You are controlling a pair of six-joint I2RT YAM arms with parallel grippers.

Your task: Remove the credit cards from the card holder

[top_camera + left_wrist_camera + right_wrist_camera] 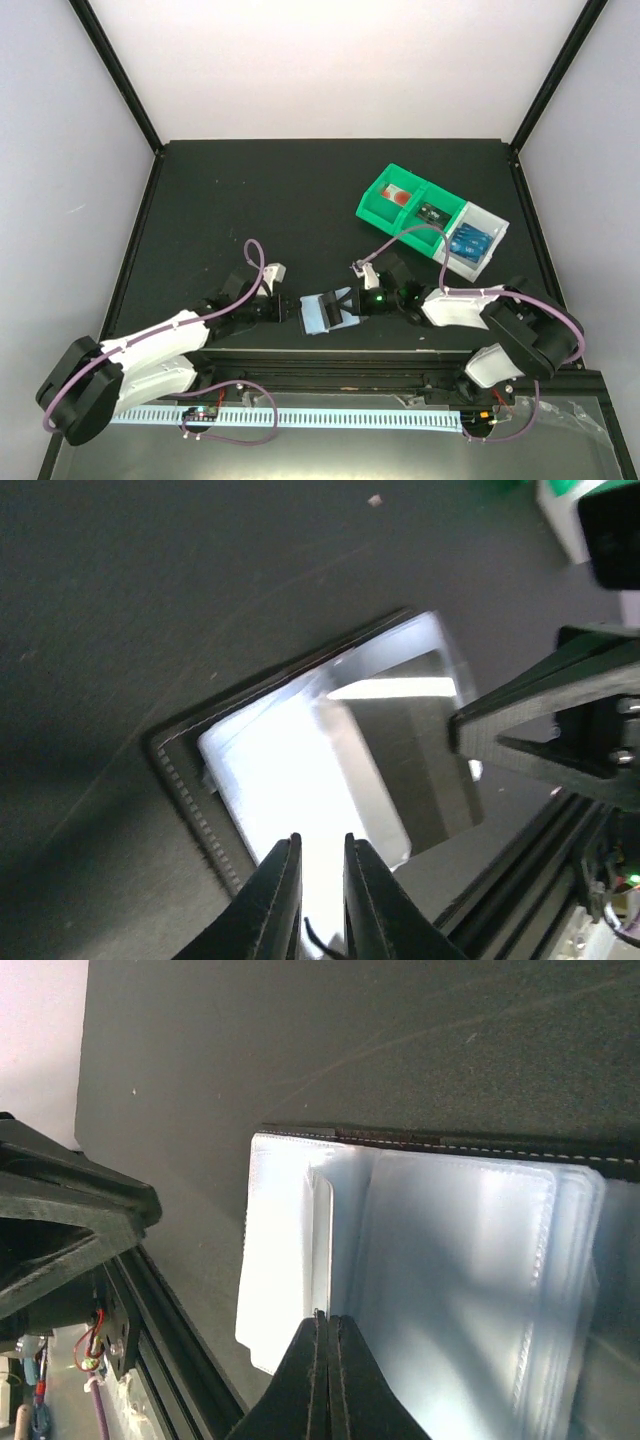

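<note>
The holder (323,311) lies open at the near edge, between the grippers. The left gripper (320,842), barely parted, holds nothing. The right gripper (327,1318), closed, pinches the edge of a thin dark piece, holding it up from the holder. The next move calls for a pinch on that piece by the left gripper.

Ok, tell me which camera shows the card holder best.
Right wrist: the card holder fills the frame, with its clear pockets and stitched dark edge sharp. Left wrist shows it washed out by glare. Top external shows only a small pale patch.
</note>
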